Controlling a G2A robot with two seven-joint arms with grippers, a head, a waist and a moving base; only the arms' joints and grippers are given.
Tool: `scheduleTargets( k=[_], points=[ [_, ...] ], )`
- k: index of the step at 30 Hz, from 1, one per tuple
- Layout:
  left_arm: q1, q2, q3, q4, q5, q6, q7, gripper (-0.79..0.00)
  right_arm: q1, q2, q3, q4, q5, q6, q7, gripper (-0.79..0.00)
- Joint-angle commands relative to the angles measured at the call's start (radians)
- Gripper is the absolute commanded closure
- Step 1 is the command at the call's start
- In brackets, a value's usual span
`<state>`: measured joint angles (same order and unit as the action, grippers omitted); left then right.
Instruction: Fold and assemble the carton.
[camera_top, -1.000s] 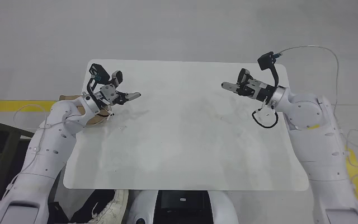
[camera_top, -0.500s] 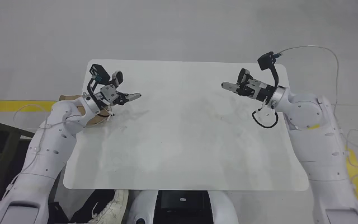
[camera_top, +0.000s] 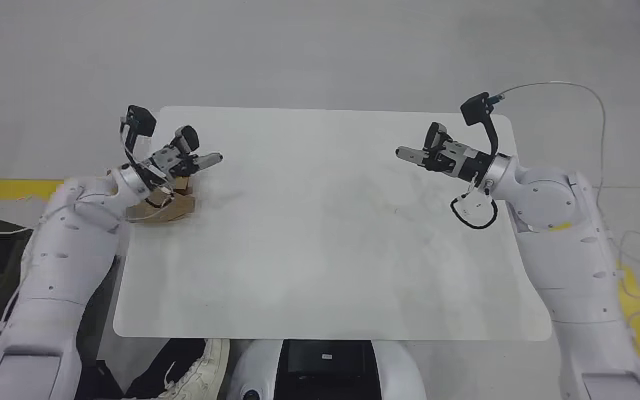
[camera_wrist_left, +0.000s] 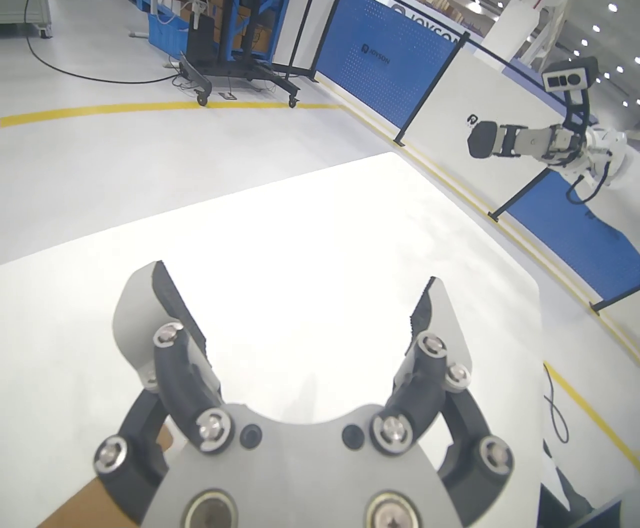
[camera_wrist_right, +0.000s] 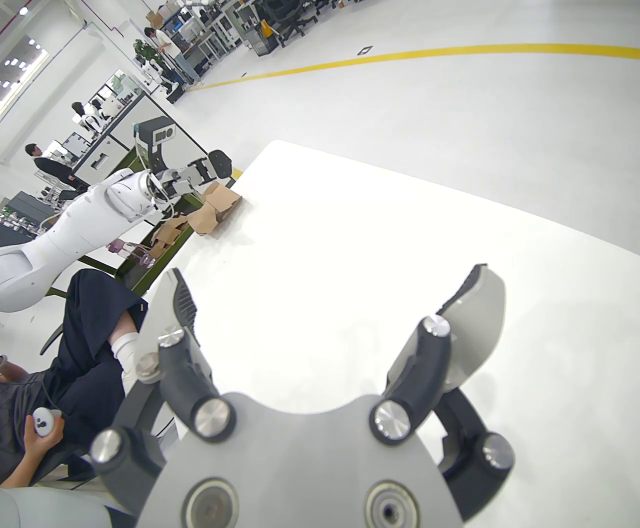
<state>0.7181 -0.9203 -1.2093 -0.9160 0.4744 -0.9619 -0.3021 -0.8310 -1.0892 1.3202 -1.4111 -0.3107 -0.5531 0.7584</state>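
- Top view: your left arm's wrist covers part of the carton (camera_top: 165, 206), so you cannot make out its full outline. It is brown cardboard, flat and creased, and it lies on the white table (camera_top: 330, 270) at the left edge.
- The left gripper (camera_top: 201, 149) hangs just past the carton's far right corner. You cannot tell from here whether it touches. The right gripper (camera_top: 412, 148) is well apart, over the table's far right.
- Left wrist view: the frame cuts the carton (camera_wrist_left: 95, 500) down to a brown corner behind the left gripper (camera_wrist_left: 295, 295). The metal fingers with ribbed black pads are spread wide, with bare tabletop between them. The right gripper (camera_wrist_left: 487, 140) shows far off, side on.
- Right wrist view: the right gripper (camera_wrist_right: 325, 280) is spread wide too, with nothing between its fingers. Across the table (camera_wrist_right: 380, 235) the carton (camera_wrist_right: 217, 207) shows as a low heap of folded flaps at the left edge. The left gripper (camera_wrist_right: 220, 162) is just above it, too small for you to judge contact.
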Motion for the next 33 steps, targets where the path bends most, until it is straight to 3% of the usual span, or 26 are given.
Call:
scheduleTargets(
  k=[1, 4, 8, 14, 17, 23, 33],
  points=[
    [-0.017, 0.006, -0.016, 0.026, -0.038, -0.004, -0.044, -0.785, 0.0, 0.0, 0.0, 0.0, 0.0, 0.0, 0.0, -0.785],
    [-0.046, 0.02, -0.046, 0.061, -0.041, 0.048, -0.111, -0.785, 0.0, 0.0, 0.0, 0.0, 0.0, 0.0, 0.0, -0.785],
    [-0.066, 0.044, -0.107, 0.097, -0.124, 0.05, -0.2, -0.785, 0.0, 0.0, 0.0, 0.0, 0.0, 0.0, 0.0, -0.785],
    [-0.05, 0.076, -0.178, 0.106, -0.203, 0.064, -0.303, -0.785, 0.0, 0.0, 0.0, 0.0, 0.0, 0.0, 0.0, -0.785],
    [-0.049, 0.09, -0.21, 0.128, -0.236, 0.115, -0.348, -0.785, 0.0, 0.0, 0.0, 0.0, 0.0, 0.0, 0.0, -0.785],
    [-0.054, 0.113, -0.257, 0.172, -0.217, 0.248, -0.366, -0.785, 0.0, 0.0, 0.0, 0.0, 0.0, 0.0, 0.0, -0.785],
    [-0.055, 0.114, -0.259, 0.176, -0.217, 0.256, -0.368, -0.785, 0.0, 0.0, 0.0, 0.0, 0.0, 0.0, 0.0, -0.785]
  ],
)
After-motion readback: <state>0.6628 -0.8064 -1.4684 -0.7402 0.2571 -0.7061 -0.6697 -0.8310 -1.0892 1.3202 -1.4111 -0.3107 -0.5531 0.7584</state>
